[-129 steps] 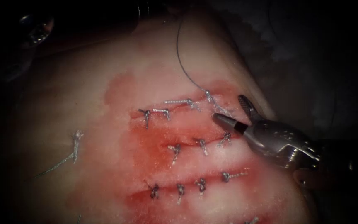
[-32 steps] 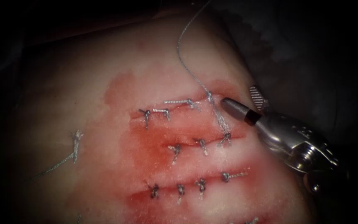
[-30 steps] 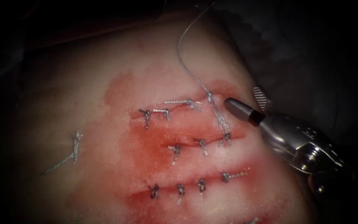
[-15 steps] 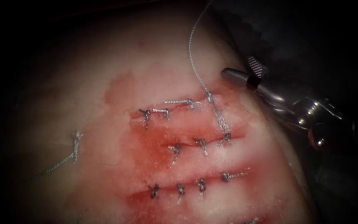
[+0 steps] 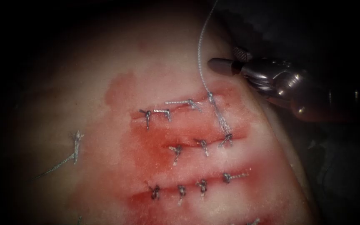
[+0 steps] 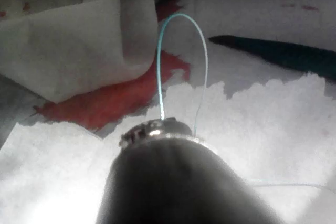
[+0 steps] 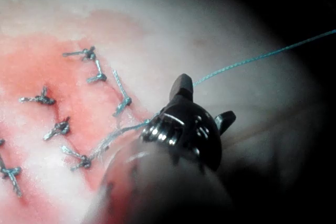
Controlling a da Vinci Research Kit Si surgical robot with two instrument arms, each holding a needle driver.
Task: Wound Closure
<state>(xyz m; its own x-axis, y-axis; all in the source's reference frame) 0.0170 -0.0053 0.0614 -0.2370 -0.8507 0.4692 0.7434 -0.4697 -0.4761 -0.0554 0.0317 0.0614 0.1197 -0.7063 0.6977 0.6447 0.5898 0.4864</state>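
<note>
Three cuts on the tissue (image 5: 84, 83) carry tied stitches (image 5: 180, 150). The right tool (image 5: 226, 60), jaws apart and empty, hovers beside slack thread (image 5: 200, 58) rising from the top knot; left tool's (image 6: 157, 129) jaws can't be told

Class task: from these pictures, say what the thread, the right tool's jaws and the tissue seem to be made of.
Thread: probably braided synthetic fibre, going by its twisted, pale blue-grey look.
Right tool: polished metal, as it is silvery and has bright glints; its open jaws hold nothing.
Tissue: soft, moist pork belly, pale pink with a wet sheen.
</note>
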